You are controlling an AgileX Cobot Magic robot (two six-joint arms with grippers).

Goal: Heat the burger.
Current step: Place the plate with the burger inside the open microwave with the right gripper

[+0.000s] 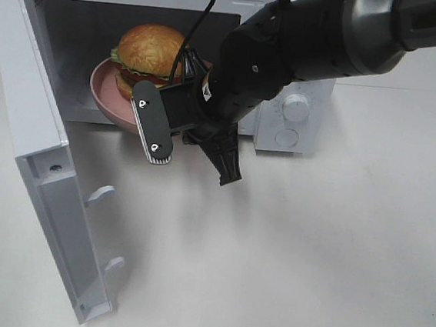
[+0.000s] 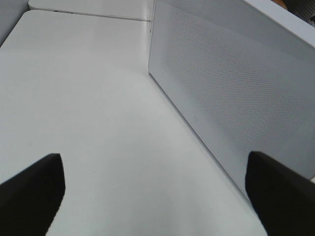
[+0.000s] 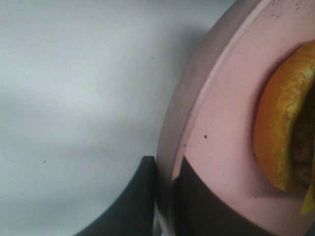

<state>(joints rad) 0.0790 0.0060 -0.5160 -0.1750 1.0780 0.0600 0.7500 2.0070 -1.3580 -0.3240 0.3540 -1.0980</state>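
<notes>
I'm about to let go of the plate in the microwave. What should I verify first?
1. Microwave door swung wide: ok.
2. Right pincer shut on the rim of the pink plate: ok.
3. Burger upright on the plate: ok.
4. Plate fully inside the cavity: not ok; its near rim seems to overhang the opening.
5. Plate resting on the cavity floor: cannot tell.
6. Left pincer open, empty, beside the door: ok.
</notes>
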